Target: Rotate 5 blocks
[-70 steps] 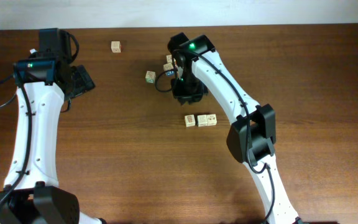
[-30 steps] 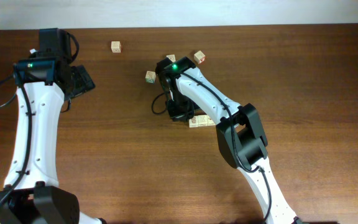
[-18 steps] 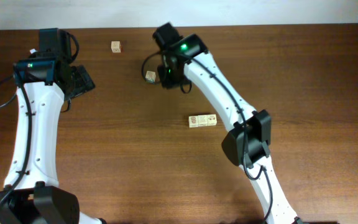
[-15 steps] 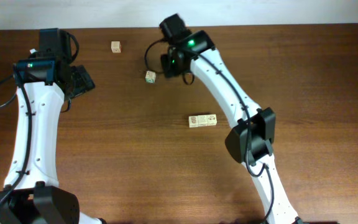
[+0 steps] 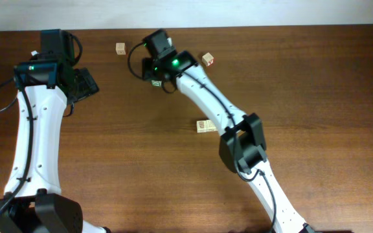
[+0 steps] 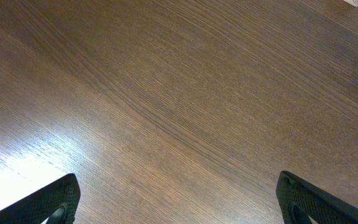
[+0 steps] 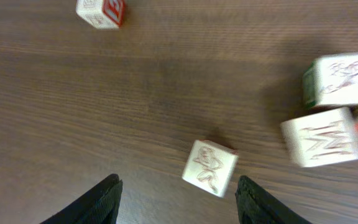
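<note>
Several small, sharp-edged cubes of pale wood point(image 7: 328, 112) with printed faces lie on the dark brown tabletop point(image 7: 104, 93) in the right wrist view. The cube with a red squiggle point(image 7: 210, 167) sits skewed just ahead of the right gripper point(image 7: 178, 186), in line with the gap between its tips but untouched. The green-sided cube point(image 7: 340, 81) and the cube with brown strokes point(image 7: 319, 138) appear to touch each other near the right edge.

The right gripper's black, ridged fingers point(image 7: 104, 202) stand apart and pinch nothing. The left gripper point(image 6: 178, 183) hangs well away over bare wood, its knurled black fingers point(image 6: 48, 202) spread wide.

The tabletop is wood with long, fine grain and a satin sheen. A white glare patch point(image 6: 17, 168) lies at the lower left of the left wrist view. Overhead, a pale wall strip point(image 5: 271, 11) runs along the far edge.
</note>
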